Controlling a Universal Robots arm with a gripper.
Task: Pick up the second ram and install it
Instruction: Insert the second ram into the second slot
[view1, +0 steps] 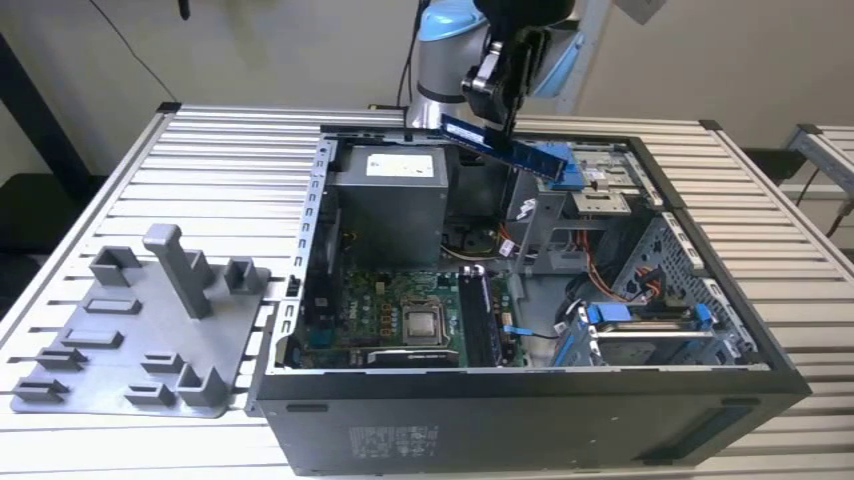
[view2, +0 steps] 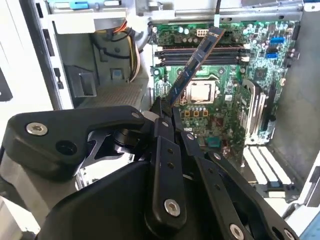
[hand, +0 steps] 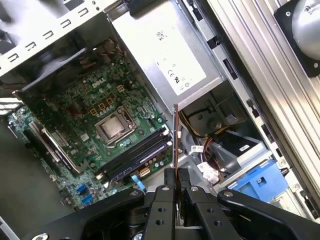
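Observation:
The second ram is a long dark stick with a pale label, held tilted in the air over the back part of the open computer case. My gripper is shut on its upper edge. In the second wrist view the ram sticks out from my gripper toward the motherboard's dark memory slots. In the first wrist view I see the ram edge-on, rising from my gripper, well above the slots. The slots lie beside the processor.
A grey fixture tray with upright posts sits on the slatted table at the exterior view's left. Inside the case stand the power supply, a metal drive cage, blue drive brackets and loose cables.

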